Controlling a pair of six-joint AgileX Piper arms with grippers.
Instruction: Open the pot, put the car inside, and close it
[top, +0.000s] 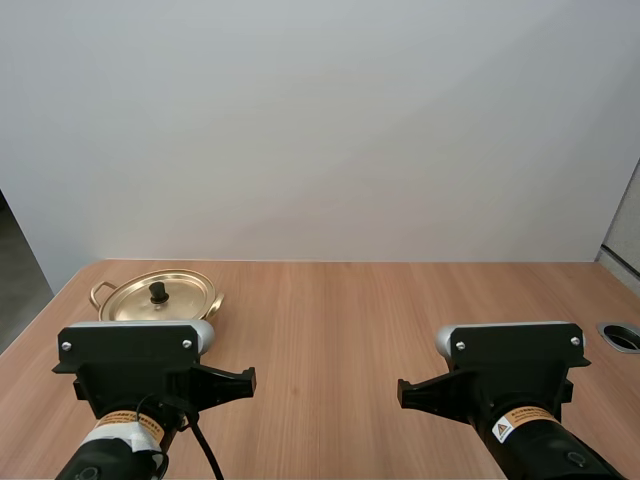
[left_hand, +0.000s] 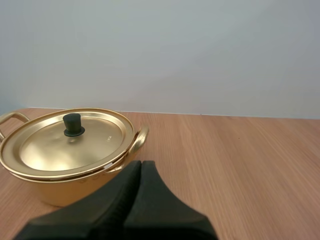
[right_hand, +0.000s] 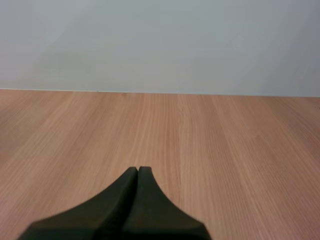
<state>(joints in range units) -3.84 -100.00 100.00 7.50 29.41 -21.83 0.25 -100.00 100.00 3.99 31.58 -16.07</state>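
- Pot (top: 203, 304) in the high view stands on the wooden table (top: 350, 320), its lid (top: 135, 300) on and a black knob (top: 157, 291) at the lid's middle. The left arm (top: 135, 360) sits just in front of the pot. The right arm (top: 515, 365) is well apart from the pot, off to its right.
- Left wrist view: the left gripper (left_hand: 141, 166) has its fingers pressed together into one dark wedge, gripping nothing. Its tip is near the pot's front wall, just beside one curved handle (left_hand: 140, 139).
- Right wrist view: the right gripper (right_hand: 138, 171) is likewise closed tight on nothing, above bare wood.
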